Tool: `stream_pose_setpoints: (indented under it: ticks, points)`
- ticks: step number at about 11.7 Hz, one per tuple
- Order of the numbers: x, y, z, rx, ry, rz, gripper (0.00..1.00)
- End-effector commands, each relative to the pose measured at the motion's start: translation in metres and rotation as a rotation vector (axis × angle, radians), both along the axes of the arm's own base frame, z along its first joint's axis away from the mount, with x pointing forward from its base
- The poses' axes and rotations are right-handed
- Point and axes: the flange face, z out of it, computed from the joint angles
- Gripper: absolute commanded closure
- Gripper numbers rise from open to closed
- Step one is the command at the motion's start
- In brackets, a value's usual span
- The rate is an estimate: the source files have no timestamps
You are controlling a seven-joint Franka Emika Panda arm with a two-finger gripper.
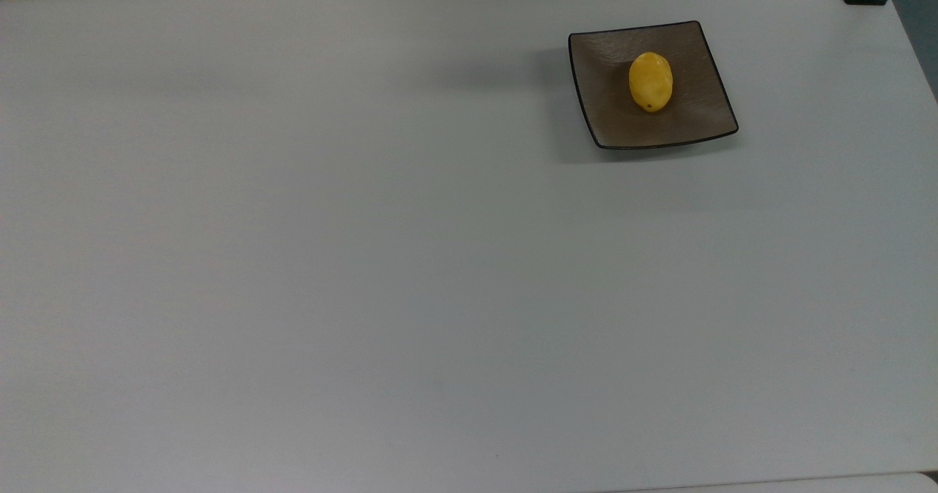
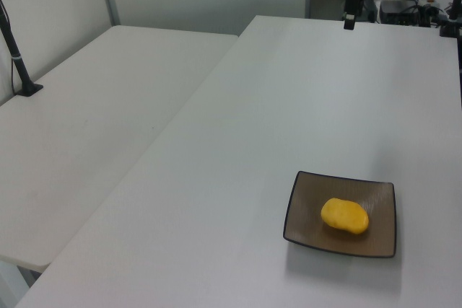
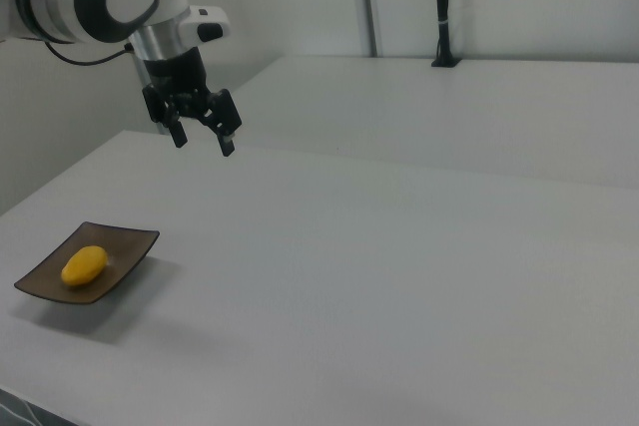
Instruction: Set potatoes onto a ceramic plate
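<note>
The gripper (image 3: 204,137) hangs with fingers spread and empty, well above the white table (image 3: 399,246). Nothing lies between it and the plate (image 3: 125,256) (square, brown), where the potato (image 3: 84,265) rests, apparently near the middle.

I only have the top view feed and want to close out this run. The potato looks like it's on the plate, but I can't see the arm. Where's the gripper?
Observer: The gripper hangs in the air, up and to the right view's right of the ceramic plate, well clear of it.
Operator: Is it holding anything?
Observer: No. In the right view its fingers stand apart with nothing between them.
Operator: And the potato, is it really resting flat on the plate?
Observer: Yes. From the left view's low angle the potato lies on its side inside the plate's rim, touching nothing else.
</note>
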Motion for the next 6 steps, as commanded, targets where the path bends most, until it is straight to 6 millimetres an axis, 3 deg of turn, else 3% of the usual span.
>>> stream_pose_setpoints:
  ticks: [1, 6]
  points:
    - [0.0145, 0.0196, -0.0084, 0.012, -0.039, 0.073, 0.0]
    - [0.0138, 0.0294, -0.0121, 0.013, -0.033, 0.082, 0.0]
